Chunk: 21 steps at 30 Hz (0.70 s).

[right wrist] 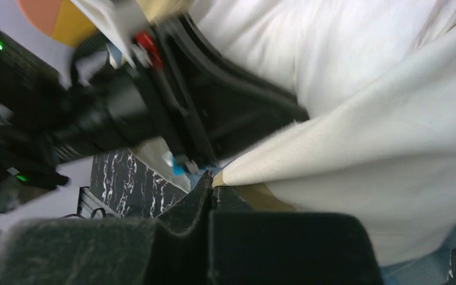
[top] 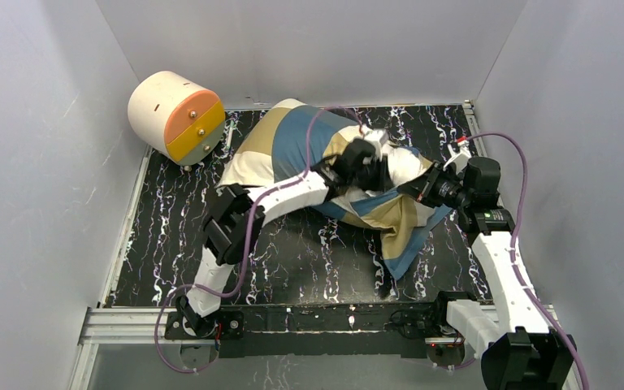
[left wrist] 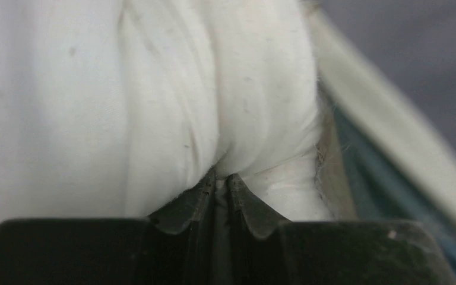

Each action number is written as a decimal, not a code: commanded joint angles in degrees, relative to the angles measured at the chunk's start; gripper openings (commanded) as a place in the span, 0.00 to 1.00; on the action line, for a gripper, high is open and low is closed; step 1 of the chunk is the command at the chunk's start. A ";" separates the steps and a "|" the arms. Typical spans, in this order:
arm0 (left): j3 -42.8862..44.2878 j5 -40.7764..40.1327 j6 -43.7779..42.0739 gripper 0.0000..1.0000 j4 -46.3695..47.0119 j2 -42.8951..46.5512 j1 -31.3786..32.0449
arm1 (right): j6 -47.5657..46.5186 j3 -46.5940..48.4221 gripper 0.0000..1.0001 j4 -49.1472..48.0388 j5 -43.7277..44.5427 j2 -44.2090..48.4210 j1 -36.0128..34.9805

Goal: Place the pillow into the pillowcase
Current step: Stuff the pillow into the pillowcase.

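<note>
The pillowcase [top: 292, 142], in blue, tan and cream blocks, lies bulging on the middle of the black table. The white pillow [left wrist: 154, 89] is mostly inside it and shows at its open right end. My left gripper [top: 374, 166] is at that opening. In the left wrist view it [left wrist: 221, 178] is shut on a fold of the pillow, with the pillowcase edge [left wrist: 362, 160] to the right. My right gripper [top: 417, 188] is just right of the opening. In the right wrist view it [right wrist: 214, 181] is shut on the pillowcase's cream edge [right wrist: 362, 148], with the pillow [right wrist: 332, 47] above it.
A cream-and-orange cylinder [top: 175, 116] stands at the back left. Grey walls close in the black marbled table [top: 292, 252] on three sides. The left arm's gripper [right wrist: 154, 107] shows close by in the right wrist view. A purple cable [top: 520, 162] loops by the right arm.
</note>
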<state>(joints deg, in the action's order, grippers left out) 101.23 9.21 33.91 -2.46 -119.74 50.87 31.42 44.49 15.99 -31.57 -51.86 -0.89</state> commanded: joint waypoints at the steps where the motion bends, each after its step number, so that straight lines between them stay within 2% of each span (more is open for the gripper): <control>1: -22.89 -5.64 1.96 0.11 2.59 -2.68 3.58 | -0.35 6.30 0.01 -9.07 7.81 -5.40 0.34; 2: -24.81 -6.32 2.30 0.10 3.36 -4.89 4.25 | 0.12 9.09 0.01 -8.95 5.94 -7.26 0.31; 5: -23.03 -10.80 0.01 0.10 -4.14 -11.52 5.95 | 3.35 17.73 0.01 -8.31 -1.87 -8.99 0.29; 8: -26.33 -11.76 1.68 0.10 1.71 -13.02 5.95 | 4.85 21.91 0.01 -9.61 -11.23 -7.71 0.32; 11: -23.50 -11.92 3.19 0.12 2.88 -16.90 6.27 | 7.34 22.31 0.01 -14.68 -24.47 -6.41 0.29; 13: -23.16 -11.42 7.30 0.13 3.53 -18.22 6.34 | 8.33 19.70 0.01 -19.63 -33.13 -4.83 0.33; 15: -26.47 -10.90 10.40 0.13 7.28 -15.41 6.34 | 2.23 17.92 0.01 -9.05 -29.22 -2.06 0.29; 17: -29.90 -10.97 11.35 0.15 8.87 -9.54 6.31 | -3.94 16.86 0.01 3.50 -18.68 0.18 0.31; 20: -32.71 -3.74 13.37 0.24 13.05 0.21 4.50 | -2.90 15.72 0.21 15.37 3.30 2.03 0.34; 21: -33.15 -0.59 14.82 0.27 13.89 3.68 3.58 | -1.53 15.57 0.26 16.80 6.38 2.43 0.31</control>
<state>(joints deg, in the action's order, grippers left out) 76.38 2.20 45.52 28.53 -119.39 55.81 28.51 55.99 31.88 -39.33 -55.57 -1.28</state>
